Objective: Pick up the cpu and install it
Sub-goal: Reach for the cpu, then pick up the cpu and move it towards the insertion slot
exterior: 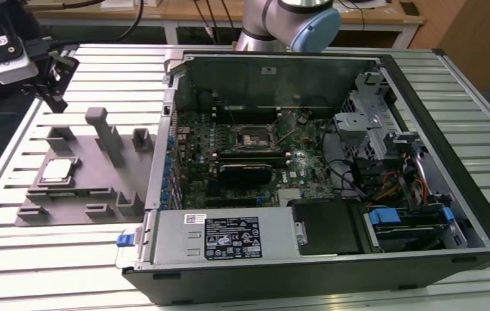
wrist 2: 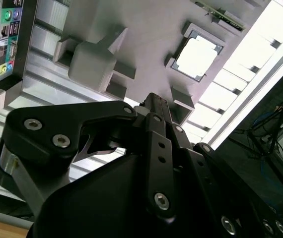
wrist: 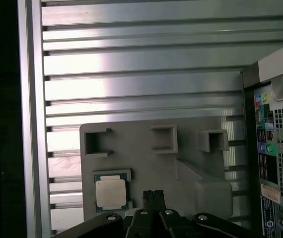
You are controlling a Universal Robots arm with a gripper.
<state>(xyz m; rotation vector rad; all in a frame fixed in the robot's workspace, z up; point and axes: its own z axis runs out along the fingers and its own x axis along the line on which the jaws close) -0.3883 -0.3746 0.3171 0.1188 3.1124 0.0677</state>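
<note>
Gripper: black two-finger unit on the arm. In both wrist views its fingertips are pressed together with only a thin seam between them, and nothing is held. In the exterior view it hangs above the slatted metal table on the exterior view's left, over the far end of the grey holder plate, clear of everything on it.

Cpu: small flat square chip, pale silver top facing up. It lies flat in a shallow square recess of the holder plate, on the side away from the computer case. It is apart from the gripper and outside the case. In the first wrist view it lies near the closed fingertips.

Holder plate: grey moulded block with several upright posts and open pockets, set on the table just beside the case.

Computer case: black tower lying on its side, open, with its motherboard exposed. The square socket frame sits near the board's middle. The power supply box sits along the near edge.
</note>
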